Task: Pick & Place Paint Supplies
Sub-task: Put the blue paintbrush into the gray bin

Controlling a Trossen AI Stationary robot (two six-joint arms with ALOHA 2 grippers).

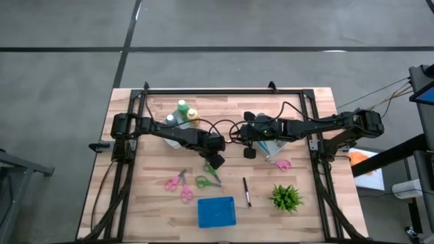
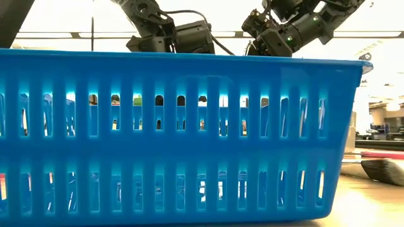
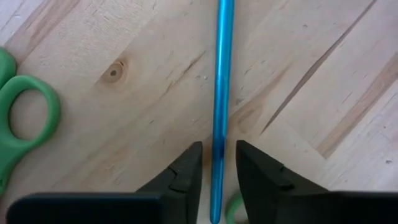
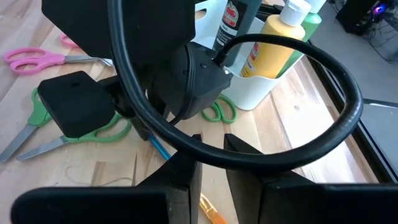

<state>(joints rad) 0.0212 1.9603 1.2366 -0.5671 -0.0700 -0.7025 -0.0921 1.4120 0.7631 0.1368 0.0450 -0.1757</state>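
A thin blue brush (image 3: 221, 93) lies flat on the wooden table. My left gripper (image 3: 219, 168) points down over it at the table's middle (image 1: 215, 160), open. One finger stands on each side of the handle with a small gap, touching nothing. A dark brush (image 1: 247, 192) lies on the boards farther toward the near edge. The green (image 4: 311, 25), yellow (image 4: 273, 43) and dark (image 4: 233, 25) bottles stand upright in a white tub (image 4: 249, 90) at the far left. My right gripper (image 4: 212, 168) hovers just right of the left one, fingers slightly apart. The blue brush's orange bristle end shows below them.
A blue slotted basket (image 1: 216, 211) stands at the near edge and fills the low view (image 2: 189, 139). Green scissors (image 3: 18, 118) and pink scissors (image 1: 178, 183) lie near the blue brush. More pink scissors (image 1: 282, 165) and a potted plant (image 1: 286, 197) are at the right.
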